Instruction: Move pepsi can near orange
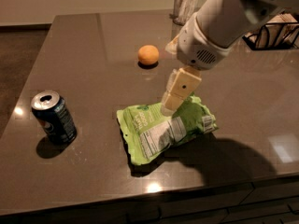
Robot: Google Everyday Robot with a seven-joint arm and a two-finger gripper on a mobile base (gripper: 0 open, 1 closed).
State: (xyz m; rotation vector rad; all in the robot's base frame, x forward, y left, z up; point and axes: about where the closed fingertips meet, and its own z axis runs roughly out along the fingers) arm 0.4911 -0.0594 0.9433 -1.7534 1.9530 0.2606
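The pepsi can (53, 117) is dark blue with a silver top and stands upright near the table's front left edge. The orange (148, 54) lies toward the back middle of the table, well apart from the can. My gripper (169, 107) hangs from the white arm over the middle of the table, above the upper edge of the green snack bag (168, 129). It is to the right of the can and in front of the orange, and holds nothing that I can see.
A clear glass tumbler (185, 3) stands at the back edge. A black wire basket (275, 34) sits at the back right. The dark table (93, 171) has its front edge close below the bag.
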